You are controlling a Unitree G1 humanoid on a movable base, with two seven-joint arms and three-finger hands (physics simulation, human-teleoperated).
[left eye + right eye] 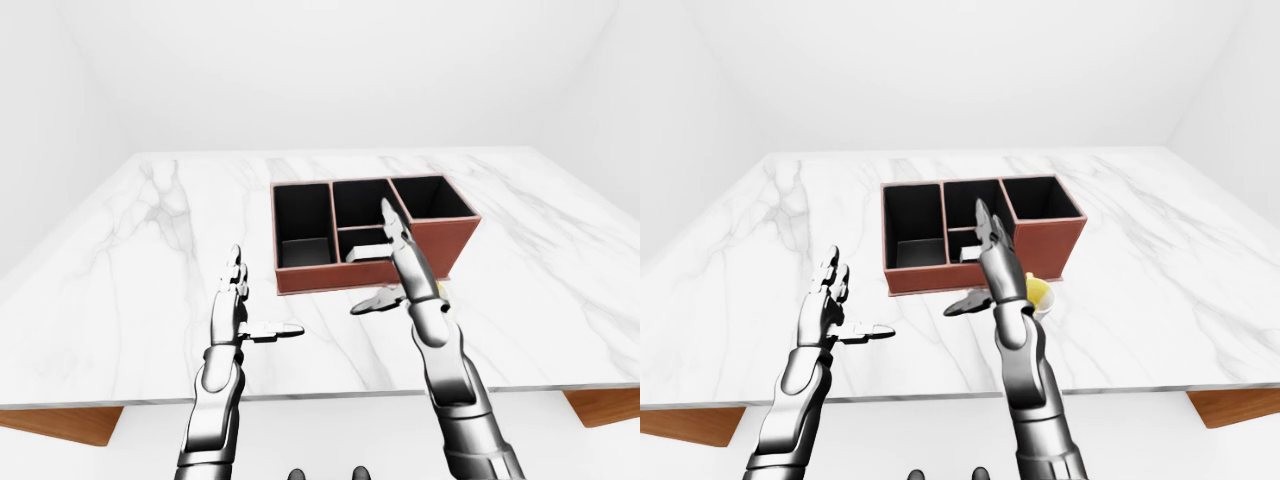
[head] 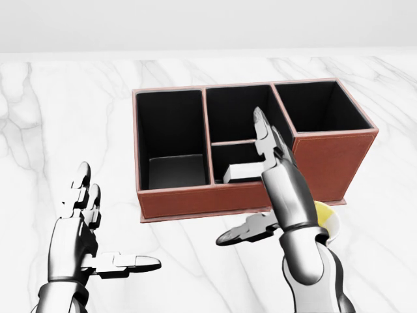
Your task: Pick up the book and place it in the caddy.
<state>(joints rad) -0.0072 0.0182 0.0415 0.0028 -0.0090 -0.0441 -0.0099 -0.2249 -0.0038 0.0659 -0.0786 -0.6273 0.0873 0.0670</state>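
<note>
White walls close round a marble worktop (image 1: 120, 260) that fills most of each view. At about twelve o'clock from its middle stands the caddy (image 2: 326, 163), a reddish-brown box with black-lined compartments: a long one on the left, two small ones in the middle, one on the right. The right robot hand (image 2: 260, 189) hangs over the caddy's near wall with fingers spread apart, gripping nothing; the left robot hand (image 2: 98, 241) hovers at seven o'clock of the caddy, also splayed and empty. A yellow and white object (image 2: 326, 222) peeks out at the right wrist, just beside the caddy. The book (image 2: 242, 172) seems to be the small pale block lying flat in the nearer middle compartment, low against its wall. If so, the placing looks done, and the best move is probably to lift the right hand straight up, clear of the rim.
</note>
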